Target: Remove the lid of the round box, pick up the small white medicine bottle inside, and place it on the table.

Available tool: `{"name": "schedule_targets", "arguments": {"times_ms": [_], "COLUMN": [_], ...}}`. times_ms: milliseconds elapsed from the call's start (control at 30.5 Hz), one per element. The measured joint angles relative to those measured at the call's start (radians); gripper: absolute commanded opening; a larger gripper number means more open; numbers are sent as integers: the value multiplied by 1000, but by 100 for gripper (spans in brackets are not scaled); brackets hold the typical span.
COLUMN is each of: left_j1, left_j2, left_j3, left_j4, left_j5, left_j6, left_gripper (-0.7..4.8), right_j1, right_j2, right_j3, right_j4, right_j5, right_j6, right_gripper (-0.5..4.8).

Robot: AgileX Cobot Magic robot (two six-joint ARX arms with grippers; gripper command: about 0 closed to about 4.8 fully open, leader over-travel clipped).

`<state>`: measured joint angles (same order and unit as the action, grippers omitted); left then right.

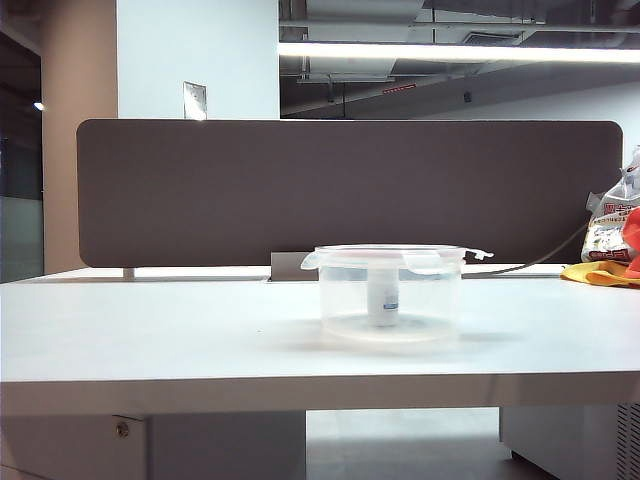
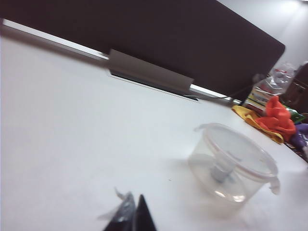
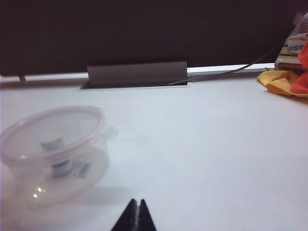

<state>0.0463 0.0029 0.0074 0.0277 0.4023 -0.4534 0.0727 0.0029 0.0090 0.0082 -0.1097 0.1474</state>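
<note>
White table (image 1: 150, 330) fills the exterior view, with a dark grey-brown partition panel (image 1: 350, 190) along its back edge. Neither arm appears in that view. The round box (image 1: 390, 300) stands near the middle of the table, slightly toward the right, upright with its axis vertical. The lid (image 1: 395, 256) sits on its rim, clip tabs sticking out at both sides. Through the frosted wall the small white medicine bottle (image 1: 383, 298) reads as standing upright, long axis vertical, blue band low on the label; its cap is hard to separate from the lid above.

Left wrist view: left gripper (image 2: 132, 216) only partly in frame, dark tips pressed together, holding nothing, well apart from the box. View blurred; bottle (image 2: 221, 171) only a grey smudge.

Right wrist view: right gripper (image 3: 134, 216) cut off at the frame edge, tips closed together, empty, near the box but not touching.

Coloured cloths (image 1: 605, 272) and a bag (image 1: 610, 225) lie at the table's far right, partly cropped.
</note>
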Motion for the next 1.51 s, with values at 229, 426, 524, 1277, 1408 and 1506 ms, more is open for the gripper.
{"name": "schedule_targets", "arguments": {"times_ms": [229,426,524,1277,1408,1506], "left_j1": [0,0,0,0,0,0], "left_j2": [0,0,0,238,338,418], "left_j3": [0,0,5,353,419,468], "left_j4": [26,61,66,-64,-85,-106], "left_j5": [40,63,82,134,147,155], "left_j6": [-19,-37,-50,43,58,84], "left_gripper": [15,-6,-6,-6,-6,-6], "right_j1": [0,0,0,0,0,0], "right_j2": [0,0,0,401,518,583], "right_j3": [0,3,39,458,558,611], "right_j4": [2,0,-6,-75,-113,-144], "right_j5": [-25,-49,-49,-42,-44,-45], "right_j6": [73,82,84,72,45,41], "right_gripper": [-3,-3,-3,-3,-3,-3]}}
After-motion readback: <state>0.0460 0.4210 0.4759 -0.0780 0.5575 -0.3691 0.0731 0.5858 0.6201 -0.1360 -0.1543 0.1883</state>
